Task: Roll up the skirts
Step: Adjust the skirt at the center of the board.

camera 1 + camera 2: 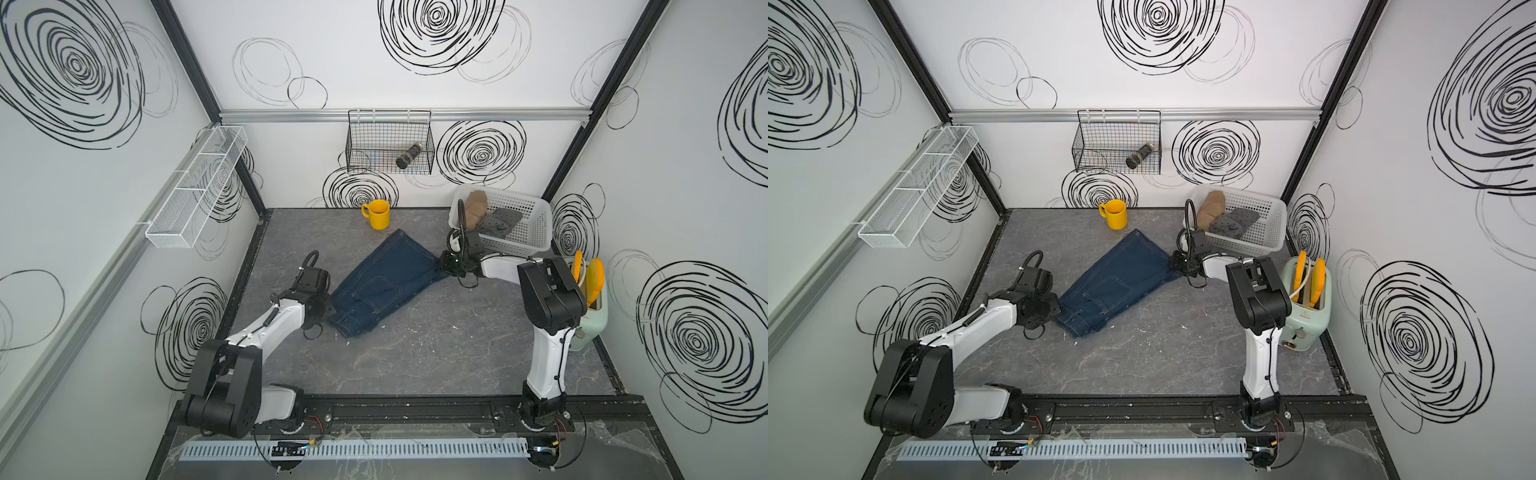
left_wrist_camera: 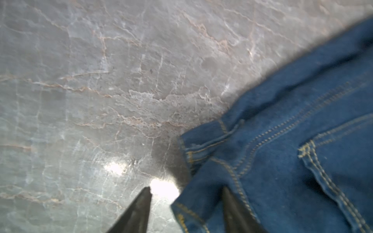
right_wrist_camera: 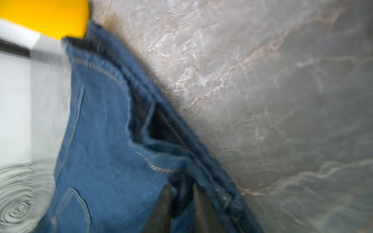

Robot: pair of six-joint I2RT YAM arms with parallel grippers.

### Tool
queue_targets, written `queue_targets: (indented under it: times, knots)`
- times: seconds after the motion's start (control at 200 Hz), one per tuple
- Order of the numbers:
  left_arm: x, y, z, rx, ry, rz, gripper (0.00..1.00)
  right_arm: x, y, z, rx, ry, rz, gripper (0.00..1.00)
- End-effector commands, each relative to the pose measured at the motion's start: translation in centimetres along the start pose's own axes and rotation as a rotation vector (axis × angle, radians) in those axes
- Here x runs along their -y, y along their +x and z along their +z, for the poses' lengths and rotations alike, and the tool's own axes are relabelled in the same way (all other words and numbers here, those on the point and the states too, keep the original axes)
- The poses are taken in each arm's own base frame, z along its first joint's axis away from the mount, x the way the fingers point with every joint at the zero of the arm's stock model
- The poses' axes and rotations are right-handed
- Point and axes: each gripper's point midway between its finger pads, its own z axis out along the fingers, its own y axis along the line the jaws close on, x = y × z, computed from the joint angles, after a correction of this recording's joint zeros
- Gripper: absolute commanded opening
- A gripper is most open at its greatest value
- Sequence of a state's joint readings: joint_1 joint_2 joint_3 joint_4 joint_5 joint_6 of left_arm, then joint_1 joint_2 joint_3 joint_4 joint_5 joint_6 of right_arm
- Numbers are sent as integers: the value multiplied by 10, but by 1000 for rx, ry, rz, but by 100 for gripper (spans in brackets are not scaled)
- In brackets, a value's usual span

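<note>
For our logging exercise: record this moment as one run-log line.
denim skirt unrolled | left gripper open at waistband corner | right gripper astride hem | tan skirt, dotted skirt in basket

Observed: left arm [image 1: 274, 328], right arm [image 1: 546, 365] — white shells, black joints; black cable loop [image 1: 460, 216] at each wrist's twelve o'clock; left gripper [image 2: 186, 189] dark, tapered.

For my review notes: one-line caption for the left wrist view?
Open jaws straddle a waistband corner of the denim skirt on marbled table.
</note>
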State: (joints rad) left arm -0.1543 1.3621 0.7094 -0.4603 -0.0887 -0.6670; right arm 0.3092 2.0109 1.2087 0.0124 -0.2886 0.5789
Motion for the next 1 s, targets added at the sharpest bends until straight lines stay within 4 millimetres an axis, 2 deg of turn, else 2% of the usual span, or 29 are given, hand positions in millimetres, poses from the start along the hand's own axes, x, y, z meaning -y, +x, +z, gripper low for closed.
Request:
queue_targets:
  times: [0.0,0.045,0.09,0.21,0.26,0.335,0.385,0.485,0.6,0.715,0.846,0.916,0.996]
  knots:
    - [-10,-10,-16,48,-64,10,79,12,-7,-15,31,63,8,36]
    - [-9,-19,-30,117,-58,9,88,9,-10,-23,50,66,4,41]
    - [-6,-28,-45,177,-39,16,90,7,-13,-33,75,68,5,45]
    - [24,-41,-77,259,9,97,88,0,-24,-58,139,87,8,44]
    - [46,-39,-86,267,35,160,84,-12,-28,-63,151,64,-7,41]
    - [86,-23,-85,219,119,249,77,-34,-30,-62,148,28,-59,38]
    - [111,-10,-79,174,196,279,67,-44,-28,-57,141,26,-87,37]
    - [133,12,-62,106,285,259,49,-64,-22,-44,129,-20,-116,37]
    - [124,28,-42,84,310,190,46,-82,-11,-16,44,-85,-143,33]
    - [100,39,-15,54,291,104,45,-76,-6,17,-34,-61,-149,33]
    - [71,48,16,-9,282,-32,42,-38,1,44,-109,-2,-75,33]
    - [62,46,22,-7,280,-69,40,-15,0,46,-107,29,-35,33]
    - [58,33,18,35,284,-99,42,4,-7,39,-79,35,-2,33]
